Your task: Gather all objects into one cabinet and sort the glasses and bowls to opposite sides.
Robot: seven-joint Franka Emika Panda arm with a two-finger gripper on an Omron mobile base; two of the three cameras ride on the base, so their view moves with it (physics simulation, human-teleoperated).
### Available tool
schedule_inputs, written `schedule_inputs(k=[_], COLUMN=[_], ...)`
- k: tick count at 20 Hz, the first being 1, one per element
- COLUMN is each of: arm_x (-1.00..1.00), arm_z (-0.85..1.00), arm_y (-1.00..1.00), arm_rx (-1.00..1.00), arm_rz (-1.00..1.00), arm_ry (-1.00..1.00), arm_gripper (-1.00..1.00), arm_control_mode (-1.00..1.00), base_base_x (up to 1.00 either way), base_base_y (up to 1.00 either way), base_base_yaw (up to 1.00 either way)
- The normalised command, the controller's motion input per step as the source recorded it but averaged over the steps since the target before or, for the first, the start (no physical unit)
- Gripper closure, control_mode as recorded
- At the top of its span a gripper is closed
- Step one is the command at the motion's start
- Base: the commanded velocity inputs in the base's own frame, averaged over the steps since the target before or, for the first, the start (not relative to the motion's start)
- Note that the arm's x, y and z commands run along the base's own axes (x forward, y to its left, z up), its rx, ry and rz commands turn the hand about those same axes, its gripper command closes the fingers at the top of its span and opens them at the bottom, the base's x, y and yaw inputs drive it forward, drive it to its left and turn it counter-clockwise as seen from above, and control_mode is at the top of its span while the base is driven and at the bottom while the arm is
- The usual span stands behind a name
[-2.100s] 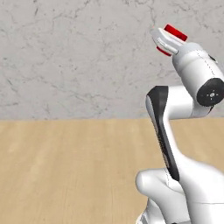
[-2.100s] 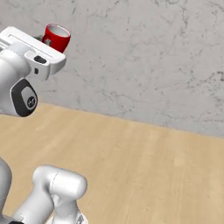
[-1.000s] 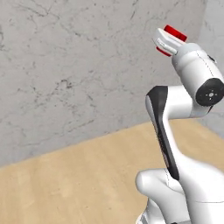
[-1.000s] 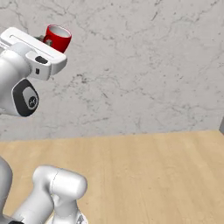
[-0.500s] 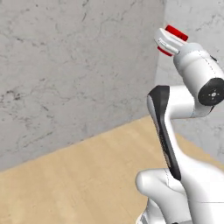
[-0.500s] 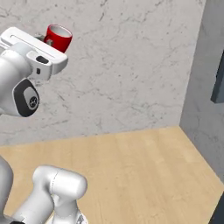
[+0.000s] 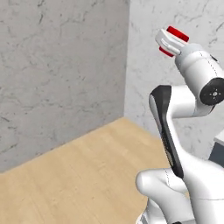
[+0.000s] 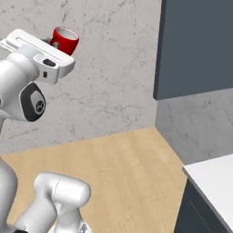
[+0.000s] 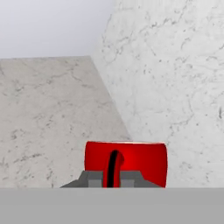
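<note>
Red cup (image 8: 65,40) clamped in fingers (image 9: 114,162), high beside wall corner (image 7: 127,57).

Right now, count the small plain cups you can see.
1. A small bright red cylindrical cup is clamped in the gripper, raised high in front of the marbled grey wall. The orange cup may be elsewhere, outside these views.

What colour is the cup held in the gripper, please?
Bright red; the cup shows best in the right base view, held up in the gripper.
</note>
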Motion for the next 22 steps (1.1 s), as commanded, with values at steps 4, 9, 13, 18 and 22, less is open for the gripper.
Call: schedule_inputs(k=[4, 9, 13, 18, 22], arm_x=[0.00, 0.00, 0.00, 0.00, 0.00], arm_z=[0.00, 0.00, 0.00, 0.00, 0.00], arm_y=[0.00, 0.00, 0.00, 0.00, 0.00], arm_rx=[0.00, 0.00, 0.00, 0.00, 0.00], arm_rz=[0.00, 0.00, 0.00, 0.00, 0.00], arm_ry=[0.00, 0.00, 0.00, 0.00, 0.00], arm_gripper=[1.00, 1.00, 1.00, 1.00, 1.00], arm_control_mode=[1.00, 1.00, 1.00, 1.00, 1.00], base_base_x=[-1.00, -1.00, -1.00, -0.80, -0.87], base_base_y=[0.43, 0.15, 0.52, 0.06, -0.04], base_base_yaw=[-0.37, -0.39, -0.32, -0.29, -0.33])
